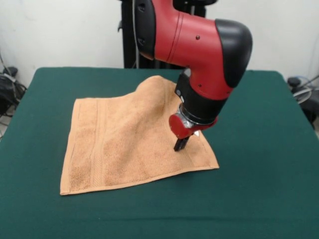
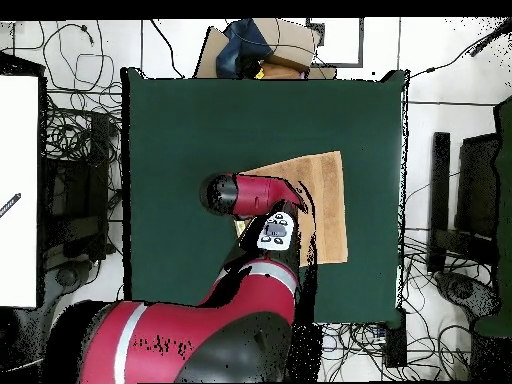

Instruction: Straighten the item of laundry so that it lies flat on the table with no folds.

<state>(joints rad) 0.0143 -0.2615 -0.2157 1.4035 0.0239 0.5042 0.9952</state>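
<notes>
- The towel lies on the green desk, mostly spread out, with its stripe bands running along the edge farthest from the gripper
- One part is not flat: a hump rises in the cloth just behind the arm, so a fold remains to be worked out
- The gripper stands low over the towel, near the front-right corner; its dark fingers appear close together, tips at or on the cloth, but whether they pinch any terry cannot be told
- In the overhead view the arm hides much of the towel
- Risk: a pull from a weak pinch could slip off, leaving the hump
- Risk: dragging with the tips pressed down could slide the whole towel and bunch the flat part
</notes>
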